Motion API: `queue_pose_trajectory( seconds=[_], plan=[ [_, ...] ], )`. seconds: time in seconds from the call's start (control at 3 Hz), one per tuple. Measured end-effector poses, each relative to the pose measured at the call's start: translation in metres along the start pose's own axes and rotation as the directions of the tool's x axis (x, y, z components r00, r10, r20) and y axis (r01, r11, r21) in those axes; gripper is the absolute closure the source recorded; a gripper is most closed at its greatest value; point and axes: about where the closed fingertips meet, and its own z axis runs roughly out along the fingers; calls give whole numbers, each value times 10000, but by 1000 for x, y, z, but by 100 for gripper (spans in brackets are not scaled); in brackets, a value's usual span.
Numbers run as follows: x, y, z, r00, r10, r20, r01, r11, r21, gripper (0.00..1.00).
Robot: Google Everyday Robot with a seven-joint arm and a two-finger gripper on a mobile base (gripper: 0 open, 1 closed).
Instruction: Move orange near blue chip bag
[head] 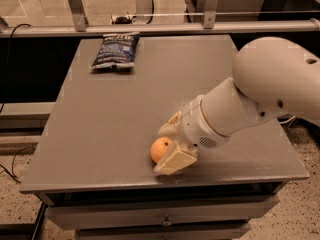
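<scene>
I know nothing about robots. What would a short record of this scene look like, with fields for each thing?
table: grey
orange: on the table, near its front edge
blue chip bag: lying flat at the table's far left
pincer: down at the orange
task: orange not yet near the bag
</scene>
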Motion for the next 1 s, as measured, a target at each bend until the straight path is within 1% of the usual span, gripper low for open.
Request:
queue_pose_trajectory(
  seconds=[0.33,0.67,1.0],
  plan=[
    [-3,-4,-5,9998,142,103,-142,9999,52,63],
    [-4,-24,-29,9985,382,392,-400,9982,444,86],
    [3,-56,-75,9961,562,681,-642,9903,1230,100]
  ],
)
